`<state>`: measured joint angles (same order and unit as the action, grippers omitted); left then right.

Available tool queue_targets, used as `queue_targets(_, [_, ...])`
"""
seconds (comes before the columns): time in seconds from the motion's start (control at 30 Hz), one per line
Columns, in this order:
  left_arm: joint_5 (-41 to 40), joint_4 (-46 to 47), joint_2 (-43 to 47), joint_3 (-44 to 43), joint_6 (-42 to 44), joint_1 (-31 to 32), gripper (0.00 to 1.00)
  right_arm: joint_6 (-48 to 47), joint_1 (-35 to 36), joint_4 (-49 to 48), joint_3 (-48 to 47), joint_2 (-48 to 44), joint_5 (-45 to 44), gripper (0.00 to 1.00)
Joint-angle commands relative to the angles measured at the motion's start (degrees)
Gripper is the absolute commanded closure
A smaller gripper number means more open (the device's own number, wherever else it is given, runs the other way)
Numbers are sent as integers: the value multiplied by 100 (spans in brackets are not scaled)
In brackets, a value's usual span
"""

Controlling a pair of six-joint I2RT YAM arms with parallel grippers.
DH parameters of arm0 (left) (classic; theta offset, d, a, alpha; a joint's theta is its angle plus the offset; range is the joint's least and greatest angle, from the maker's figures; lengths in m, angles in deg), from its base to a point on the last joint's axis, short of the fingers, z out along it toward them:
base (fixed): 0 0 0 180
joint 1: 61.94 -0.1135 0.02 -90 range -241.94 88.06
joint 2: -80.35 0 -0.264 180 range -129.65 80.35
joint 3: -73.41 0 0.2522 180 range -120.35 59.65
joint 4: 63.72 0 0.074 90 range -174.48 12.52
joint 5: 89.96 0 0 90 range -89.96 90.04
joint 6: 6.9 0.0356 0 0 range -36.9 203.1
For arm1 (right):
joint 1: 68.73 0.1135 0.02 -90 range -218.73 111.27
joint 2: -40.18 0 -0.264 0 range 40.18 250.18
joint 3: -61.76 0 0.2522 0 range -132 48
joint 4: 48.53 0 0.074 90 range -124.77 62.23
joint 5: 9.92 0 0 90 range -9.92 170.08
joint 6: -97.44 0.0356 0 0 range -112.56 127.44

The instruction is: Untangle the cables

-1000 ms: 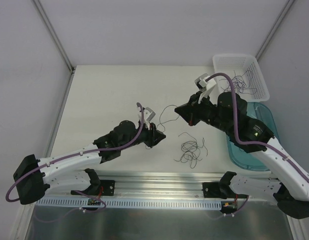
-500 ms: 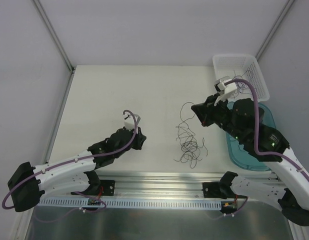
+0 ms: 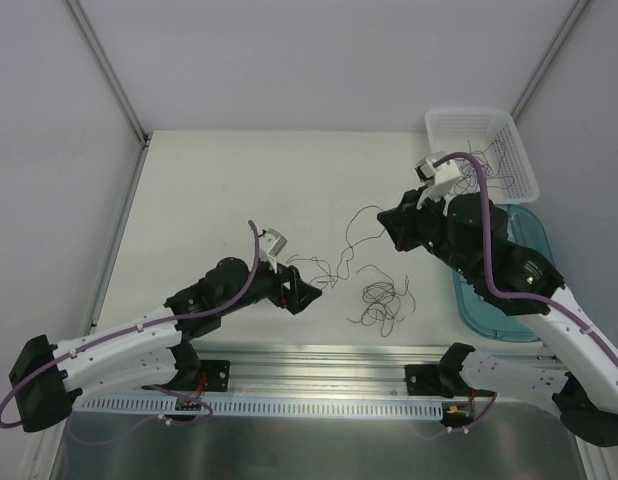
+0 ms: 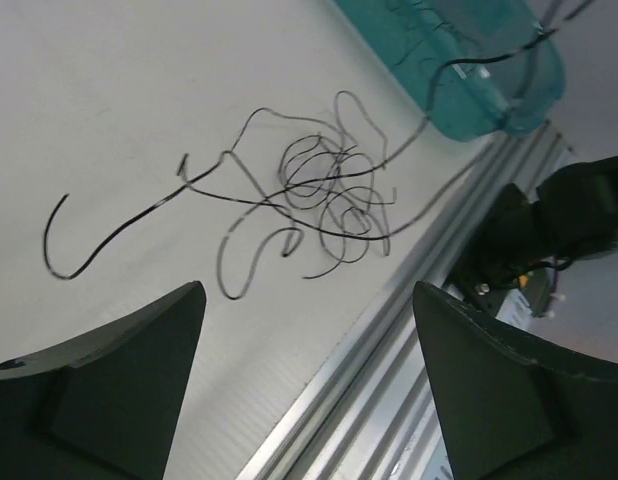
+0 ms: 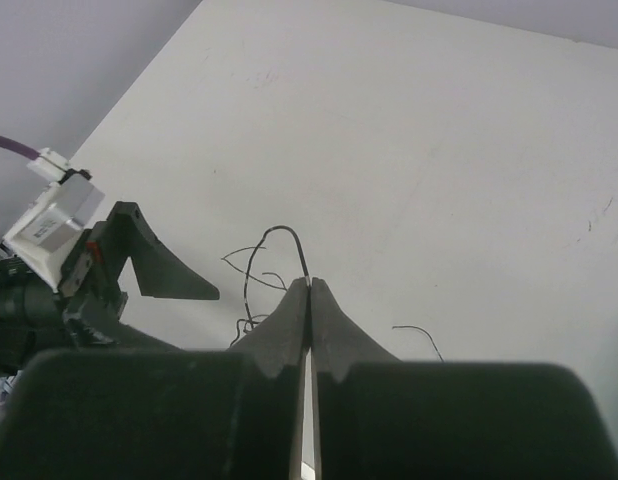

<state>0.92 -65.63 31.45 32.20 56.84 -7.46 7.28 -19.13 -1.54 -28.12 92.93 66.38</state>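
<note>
Cables (image 4: 319, 195): one strand pinched in right claw (image 5: 309, 283).

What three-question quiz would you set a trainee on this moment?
1. True or false: the left gripper is open.
2. What does the right gripper pinch? A a thin wire; B a spoon; C nothing.
3. Where on the table does the white basket stand?
Key: 1 true. 2 A. 3 the far right corner.
</note>
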Motion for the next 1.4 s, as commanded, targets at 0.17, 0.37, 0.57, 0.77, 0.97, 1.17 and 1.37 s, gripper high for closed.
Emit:
queue_targets(0.17, [686,958,32,-181,226,247,13,473,-3,-326,36,121,-160,99])
queue_targets(0.37, [202,1309,-811,-569,411,344,20,640,-3,-476,123,156,-72,99])
queue_targets(0.57, [149,1741,-1542,-894,517,511,25,693,-12,-519,150,148,-63,99])
queue_targets(0.77, [-53,1961,-1912,-982,534,599,39,755,-3,-599,255,113,-54,99])
queue_targets(0.97, [-658,1269,-1545,-833,569,599,96,465,-12,-257,273,-19,-528,99])
queue_targets(1.17, [-1696,-1609,-797,-1842,841,546,100,96,-108,174,808,-309,-1934,99])
queue_targets(1.37, [-2592,-3320,-620,-3012,1220,502,100,78,-434,192,1265,-336,-2068,99])
